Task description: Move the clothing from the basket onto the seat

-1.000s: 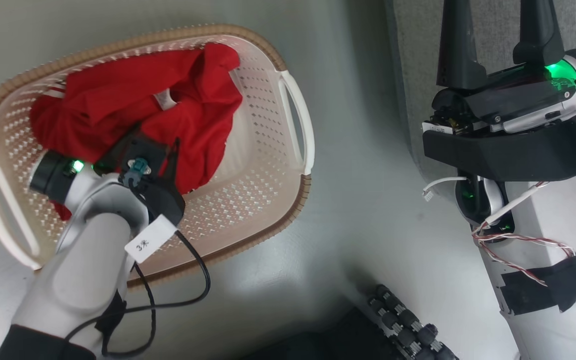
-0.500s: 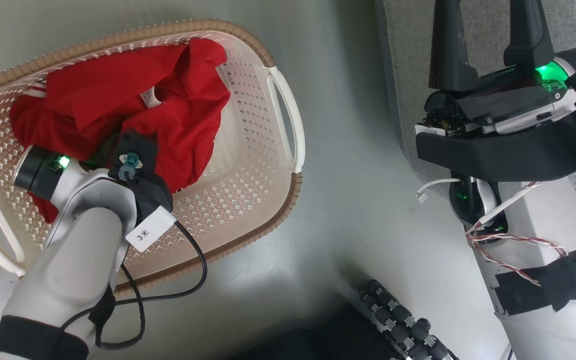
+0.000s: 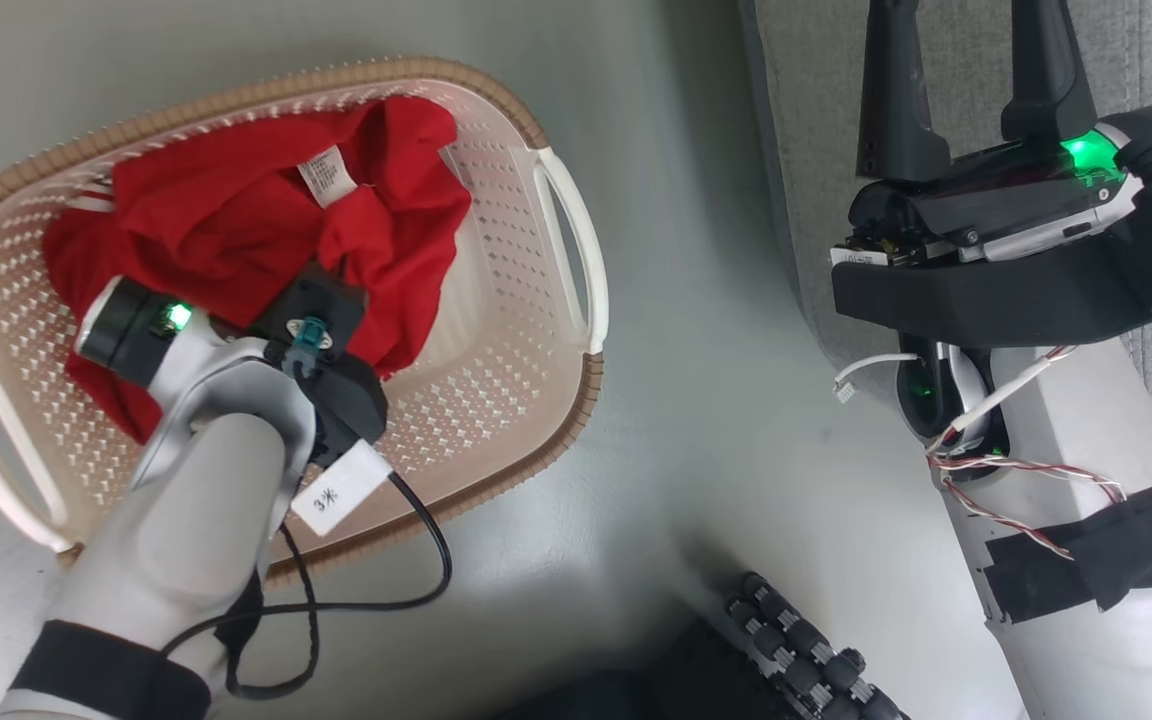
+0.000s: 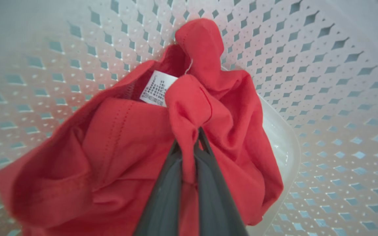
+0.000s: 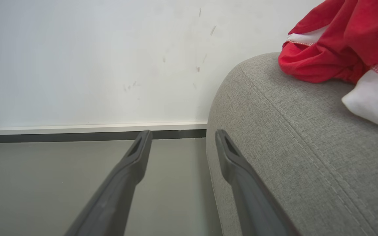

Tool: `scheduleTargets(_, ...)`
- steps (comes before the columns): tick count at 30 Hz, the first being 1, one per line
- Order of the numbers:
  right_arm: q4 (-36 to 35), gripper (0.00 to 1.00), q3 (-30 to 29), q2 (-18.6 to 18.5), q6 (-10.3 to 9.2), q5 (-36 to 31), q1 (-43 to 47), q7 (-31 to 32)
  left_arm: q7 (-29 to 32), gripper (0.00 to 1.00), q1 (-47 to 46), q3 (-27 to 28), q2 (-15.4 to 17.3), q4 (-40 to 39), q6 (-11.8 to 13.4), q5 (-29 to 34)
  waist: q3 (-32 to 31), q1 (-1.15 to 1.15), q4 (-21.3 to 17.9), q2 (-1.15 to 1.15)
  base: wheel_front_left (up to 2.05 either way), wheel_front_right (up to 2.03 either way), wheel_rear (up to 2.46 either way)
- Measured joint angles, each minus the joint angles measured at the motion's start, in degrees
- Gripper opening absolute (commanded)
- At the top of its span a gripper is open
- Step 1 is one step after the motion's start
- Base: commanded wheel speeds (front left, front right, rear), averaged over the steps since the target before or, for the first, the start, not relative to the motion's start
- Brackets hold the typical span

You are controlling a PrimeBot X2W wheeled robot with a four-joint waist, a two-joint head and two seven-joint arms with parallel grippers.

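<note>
Item: my left gripper (image 4: 190, 141), clamped on a clothing (image 4: 116, 154) fold. I should lift straight, slowly, clearing the basket (image 4: 323, 98) wall ahead before swinging.

Our left gripper (image 4: 189, 144) pinches a fold of the red clothing (image 4: 116, 157). It lies in the basket (image 4: 323, 98), white label (image 4: 156, 88) showing.

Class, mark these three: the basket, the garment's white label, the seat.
basket (image 3: 579, 250), head view, right handle.
white label (image 4: 157, 88), left wrist view, its middle.
seat (image 5: 290, 147), right wrist view, rounded grey front.
</note>
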Motion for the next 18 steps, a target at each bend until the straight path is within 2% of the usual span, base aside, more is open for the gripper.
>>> scheduleTargets(7, 2.29, 1.0, -0.94, 0.13, 0.33, -0.05, 0.52, 0.0, -4.28, 0.0, 1.1, -0.71, -1.53, -0.41, -1.52, -1.14, -2.66, 0.0, 1.15, 0.0, 0.0, 0.0, 0.0)
scheduleTargets(10, 4.24, 1.0, -1.09, 0.13, 0.57, -0.57, 1.41, 0.01, -6.5, 0.0, 2.03, -1.53, -2.15, -0.85, -2.91, -1.56, -4.2, 0.0, 1.8, 0.0, 0.0, 0.0, 0.0)
scheduleTargets(18, 9.37, 1.0, -2.21, -0.48, 1.02, -1.0, 3.82, 0.01, -8.22, 0.0, 4.02, -2.1, -4.0, -2.67, -4.48, -2.82, -9.5, 0.0, 3.97, 0.0, 0.0, 0.0, 0.0)
